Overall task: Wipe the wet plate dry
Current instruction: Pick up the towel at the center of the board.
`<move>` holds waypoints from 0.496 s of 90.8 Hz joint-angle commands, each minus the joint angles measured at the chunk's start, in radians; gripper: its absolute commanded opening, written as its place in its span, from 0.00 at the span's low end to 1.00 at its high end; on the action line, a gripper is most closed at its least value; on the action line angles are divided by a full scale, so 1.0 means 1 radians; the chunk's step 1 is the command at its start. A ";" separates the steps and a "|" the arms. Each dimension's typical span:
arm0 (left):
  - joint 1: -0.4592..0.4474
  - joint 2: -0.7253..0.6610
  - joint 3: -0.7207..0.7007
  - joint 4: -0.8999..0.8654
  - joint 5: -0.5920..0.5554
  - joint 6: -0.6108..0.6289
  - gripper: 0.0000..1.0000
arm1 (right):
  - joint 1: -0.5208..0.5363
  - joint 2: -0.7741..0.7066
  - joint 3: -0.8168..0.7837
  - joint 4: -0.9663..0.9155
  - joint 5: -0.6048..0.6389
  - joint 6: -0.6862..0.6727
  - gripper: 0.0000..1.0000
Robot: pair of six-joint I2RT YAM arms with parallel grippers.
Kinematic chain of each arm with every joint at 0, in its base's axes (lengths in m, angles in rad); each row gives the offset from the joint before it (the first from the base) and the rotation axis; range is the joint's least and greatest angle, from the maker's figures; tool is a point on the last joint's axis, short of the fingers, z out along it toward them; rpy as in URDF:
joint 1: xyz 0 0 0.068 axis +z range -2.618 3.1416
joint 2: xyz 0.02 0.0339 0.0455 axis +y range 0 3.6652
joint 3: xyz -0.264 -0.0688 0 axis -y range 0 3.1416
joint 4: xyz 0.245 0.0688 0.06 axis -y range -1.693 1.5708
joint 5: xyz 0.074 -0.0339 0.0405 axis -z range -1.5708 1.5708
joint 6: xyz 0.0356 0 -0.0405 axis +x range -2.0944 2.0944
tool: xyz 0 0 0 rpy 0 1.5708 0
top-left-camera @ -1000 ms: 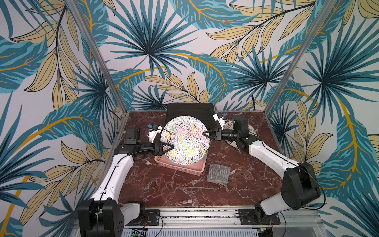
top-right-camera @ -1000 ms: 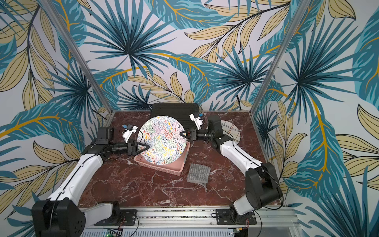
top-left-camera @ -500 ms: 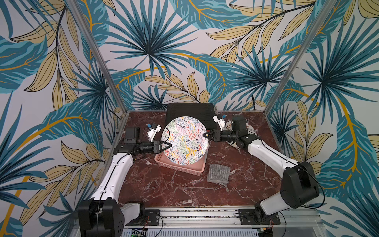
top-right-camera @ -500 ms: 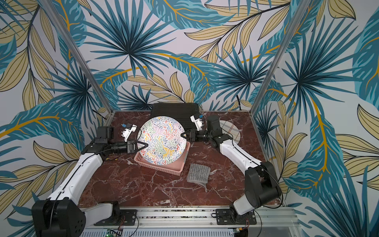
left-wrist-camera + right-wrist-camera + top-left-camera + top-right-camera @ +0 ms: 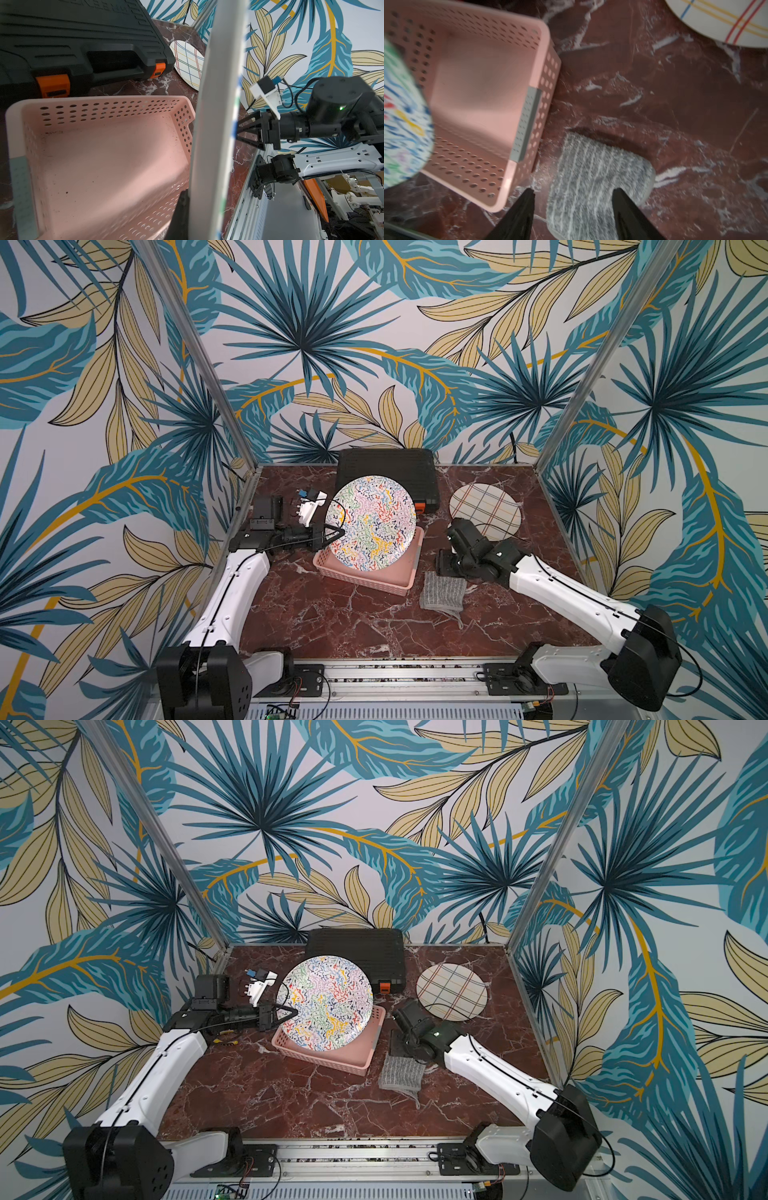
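Note:
The plate (image 5: 372,526) (image 5: 326,1006), white with colourful squiggles, stands nearly upright over the pink basket. My left gripper (image 5: 338,533) (image 5: 293,1013) is shut on its left rim. In the left wrist view the plate (image 5: 216,104) shows edge-on, with one black finger (image 5: 180,207) against it and the other finger hidden behind it. A folded grey cloth (image 5: 442,593) (image 5: 401,1073) lies on the table right of the basket. My right gripper (image 5: 573,190) is still moving down toward the cloth (image 5: 591,166), open, with a fingertip on either side of the cloth's near end and nothing held.
The pink perforated basket (image 5: 365,576) (image 5: 488,83) sits mid-table under the plate. A black case (image 5: 386,472) with orange latches stands behind it. A plaid plate (image 5: 485,510) lies flat at the back right, close behind my right wrist.
My left gripper closed on the plate's left rim. My right gripper let go of the right rim, opened, and swung down and forward toward the grey cloth.

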 commanded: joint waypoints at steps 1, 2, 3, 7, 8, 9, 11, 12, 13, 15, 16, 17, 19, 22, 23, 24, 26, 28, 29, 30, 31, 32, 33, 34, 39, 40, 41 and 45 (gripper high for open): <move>0.002 -0.032 0.033 0.018 0.028 0.030 0.00 | 0.045 0.032 -0.043 -0.085 0.184 0.107 0.63; 0.001 -0.032 0.031 0.019 0.028 0.031 0.00 | 0.046 0.037 -0.047 -0.077 0.179 0.109 0.63; 0.001 -0.033 0.031 0.019 0.028 0.031 0.00 | 0.047 0.043 -0.050 -0.069 0.175 0.110 0.64; 0.001 -0.034 0.028 0.022 0.029 0.033 0.00 | 0.048 0.075 -0.060 -0.035 0.158 0.112 0.63; 0.001 -0.034 0.027 0.022 0.029 0.033 0.00 | 0.049 0.085 -0.063 -0.026 0.154 0.113 0.64; 0.001 -0.034 0.026 0.023 0.029 0.034 0.00 | 0.050 0.094 -0.066 -0.015 0.151 0.114 0.64; 0.001 -0.036 0.023 0.023 0.028 0.034 0.00 | 0.053 0.110 -0.070 0.002 0.146 0.115 0.64; 0.001 -0.036 0.022 0.024 0.027 0.033 0.00 | 0.053 0.119 -0.071 0.012 0.143 0.115 0.64; 0.001 -0.036 0.020 0.024 0.026 0.034 0.00 | 0.055 0.125 -0.073 0.021 0.140 0.116 0.64; 0.000 -0.037 0.018 0.024 0.026 0.034 0.00 | 0.058 0.146 -0.075 0.038 0.134 0.116 0.64; 0.001 -0.038 0.017 0.025 0.026 0.035 0.00 | 0.059 0.153 -0.077 0.048 0.134 0.115 0.64; 0.001 -0.040 0.015 0.024 0.025 0.035 0.00 | 0.059 0.163 -0.078 0.054 0.134 0.114 0.64; 0.001 -0.041 0.014 0.024 0.024 0.036 0.00 | 0.062 0.178 -0.080 0.075 0.133 0.112 0.64; 0.001 -0.042 0.011 0.025 0.023 0.036 0.00 | 0.064 0.204 -0.083 0.096 0.131 0.108 0.64; 0.001 -0.042 0.011 0.026 0.023 0.036 0.00 | 0.064 0.209 -0.084 0.106 0.131 0.107 0.64; 0.001 -0.042 0.010 0.027 0.023 0.036 0.00 | 0.065 0.219 -0.085 0.112 0.131 0.107 0.64; 0.000 -0.043 0.008 0.029 0.022 0.034 0.00 | 0.066 0.233 -0.086 0.124 0.131 0.107 0.64; 0.000 -0.044 0.007 0.032 0.022 0.034 0.00 | 0.066 0.247 -0.086 0.134 0.127 0.106 0.64; 0.000 -0.043 0.007 0.033 0.021 0.032 0.00 | 0.066 0.253 -0.087 0.138 0.125 0.105 0.64; 0.000 -0.043 0.007 0.034 0.021 0.031 0.00 | 0.066 0.257 -0.087 0.144 0.123 0.104 0.64; 0.000 -0.043 0.007 0.034 0.021 0.030 0.00 | 0.066 0.261 -0.088 0.149 0.122 0.104 0.64; 0.001 -0.043 0.007 0.035 0.021 0.030 0.00 | 0.066 0.269 -0.088 0.155 0.122 0.103 0.64; 0.001 -0.043 0.007 0.036 0.020 0.030 0.00 | 0.066 0.273 -0.089 0.159 0.118 0.103 0.64; 0.001 -0.043 0.007 0.036 0.020 0.029 0.00 | 0.066 0.279 -0.090 0.162 0.116 0.102 0.64; 0.001 -0.041 0.007 0.041 0.020 0.027 0.00 | 0.066 0.300 -0.100 0.189 0.106 0.104 0.64; 0.002 -0.041 0.007 0.041 0.020 0.027 0.00 | 0.066 0.304 -0.102 0.194 0.106 0.104 0.63; 0.002 -0.041 0.007 0.041 0.020 0.027 0.00 | 0.066 0.307 -0.104 0.197 0.104 0.106 0.63; 0.001 -0.041 0.005 0.044 0.021 0.026 0.00 | 0.065 0.324 -0.111 0.207 0.102 0.111 0.62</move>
